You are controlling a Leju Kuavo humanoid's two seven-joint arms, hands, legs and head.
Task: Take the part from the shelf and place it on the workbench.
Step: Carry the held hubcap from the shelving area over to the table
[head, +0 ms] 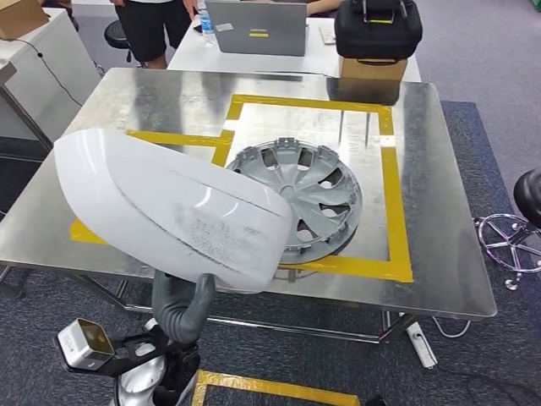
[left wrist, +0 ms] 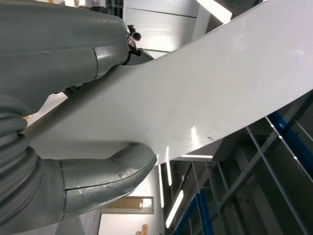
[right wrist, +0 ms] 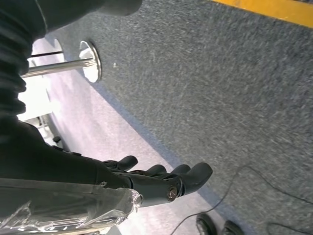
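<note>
The left robot hand grips a long white curved part from underneath, thumb and fingers clamped on either face, holding it tilted above the near edge of the steel tabletop. Just beyond the part, a grey wheel cover lies flat inside a yellow-taped rectangle. The right robot hand hangs over grey carpet, fingers extended and holding nothing. Farther off, a laptop and black case sit on a white table.
</note>
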